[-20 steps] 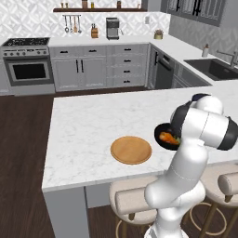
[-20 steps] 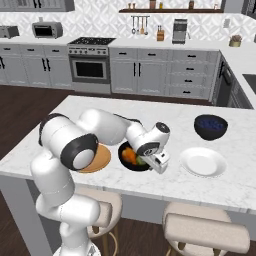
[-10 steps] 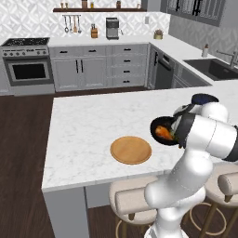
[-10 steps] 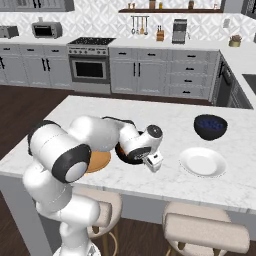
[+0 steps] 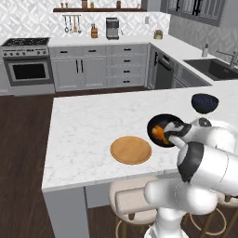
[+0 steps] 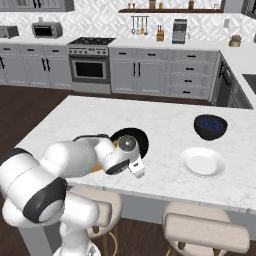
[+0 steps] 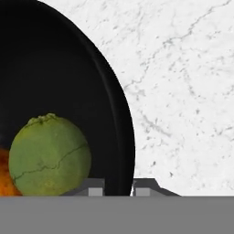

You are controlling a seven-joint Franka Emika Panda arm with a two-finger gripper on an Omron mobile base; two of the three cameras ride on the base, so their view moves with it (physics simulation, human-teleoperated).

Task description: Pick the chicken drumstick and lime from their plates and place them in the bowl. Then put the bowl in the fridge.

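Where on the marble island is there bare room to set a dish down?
Free: the wide marble stretch left of the round wooden plate. Crowded: the right end, where the white plate and dark blue bowl sit.

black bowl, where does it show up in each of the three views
Left base view: the black bowl sits right of centre, just right of the wooden plate.
Right base view: its rim shows at centre-left, behind the arm's wrist.
Hand view: its dark inside fills the left half, holding the lime.
Shared landmark: the white marble counter.
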